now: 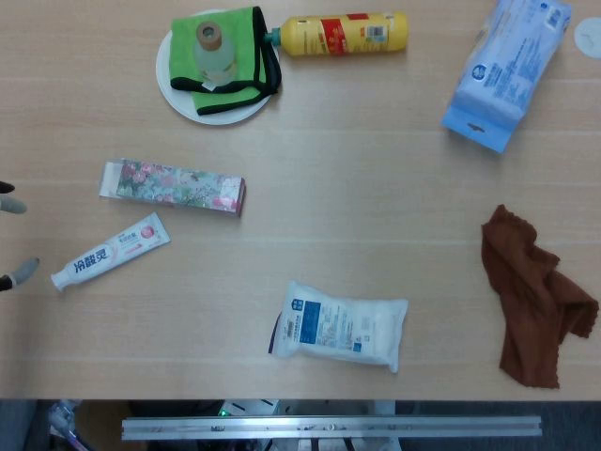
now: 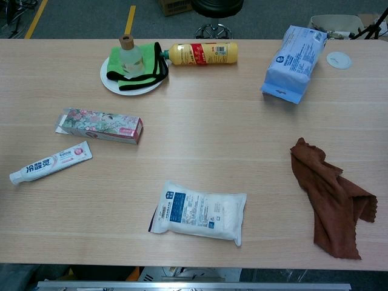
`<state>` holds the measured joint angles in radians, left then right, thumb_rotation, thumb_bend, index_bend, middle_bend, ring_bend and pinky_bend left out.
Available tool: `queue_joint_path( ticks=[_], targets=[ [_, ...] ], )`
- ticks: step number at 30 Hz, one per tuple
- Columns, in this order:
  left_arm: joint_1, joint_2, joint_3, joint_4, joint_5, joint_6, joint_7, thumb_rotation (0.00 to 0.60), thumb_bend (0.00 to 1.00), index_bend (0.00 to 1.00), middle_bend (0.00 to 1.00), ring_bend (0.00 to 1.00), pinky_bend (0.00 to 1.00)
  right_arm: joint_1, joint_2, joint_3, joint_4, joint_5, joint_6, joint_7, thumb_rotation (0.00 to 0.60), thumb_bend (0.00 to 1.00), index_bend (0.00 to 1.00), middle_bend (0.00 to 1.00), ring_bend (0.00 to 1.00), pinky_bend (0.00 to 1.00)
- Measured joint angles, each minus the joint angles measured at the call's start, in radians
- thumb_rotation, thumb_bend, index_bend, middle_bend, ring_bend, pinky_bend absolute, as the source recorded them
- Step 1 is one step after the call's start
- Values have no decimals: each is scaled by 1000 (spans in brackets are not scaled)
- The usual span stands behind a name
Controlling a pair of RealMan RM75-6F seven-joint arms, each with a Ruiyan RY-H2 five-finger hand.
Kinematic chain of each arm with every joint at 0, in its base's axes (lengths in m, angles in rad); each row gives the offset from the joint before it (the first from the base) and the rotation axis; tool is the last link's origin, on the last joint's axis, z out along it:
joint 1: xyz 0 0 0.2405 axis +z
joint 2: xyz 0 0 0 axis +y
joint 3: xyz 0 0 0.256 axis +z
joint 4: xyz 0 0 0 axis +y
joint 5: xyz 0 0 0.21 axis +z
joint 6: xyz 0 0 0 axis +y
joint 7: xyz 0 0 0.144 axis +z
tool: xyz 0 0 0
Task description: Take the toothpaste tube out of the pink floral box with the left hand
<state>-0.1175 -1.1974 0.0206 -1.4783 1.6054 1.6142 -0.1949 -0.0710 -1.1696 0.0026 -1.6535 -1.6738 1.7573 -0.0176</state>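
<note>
Toothpaste tube (image 1: 111, 251) on table (image 1: 357, 188), just before the box (image 1: 173, 186), seemingly apart

Upper left, a white plate (image 1: 178, 94) carries a green cloth (image 1: 239, 42) and a small bottle (image 1: 211, 52). A yellow bottle (image 1: 343, 33) lies beside it. Upper right, a blue packet (image 1: 507, 70); right, a brown cloth (image 1: 531, 296); lower centre, a white pack (image 1: 343, 324).

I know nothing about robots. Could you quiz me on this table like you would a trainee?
1. True or false: the toothpaste tube is inside the pink floral box.
2. Which lies nearest the brown cloth? A) yellow bottle B) white packet C) green cloth
3. Fill in: only fingertips of the left hand show at the picture's ____ edge.

Key: 1 false, the tube lies on the table beside the box. 2 B. 3 left.
</note>
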Motion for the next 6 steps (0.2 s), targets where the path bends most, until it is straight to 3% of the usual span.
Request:
queue_joint_path(
  ticks=[6],
  targets=[
    [4,9,-8,-18,-6,-10,21,600,0,402,315,245,360,15,4,8,-11,0,-32,-15,600,311,427,398,277,401]
  ],
)
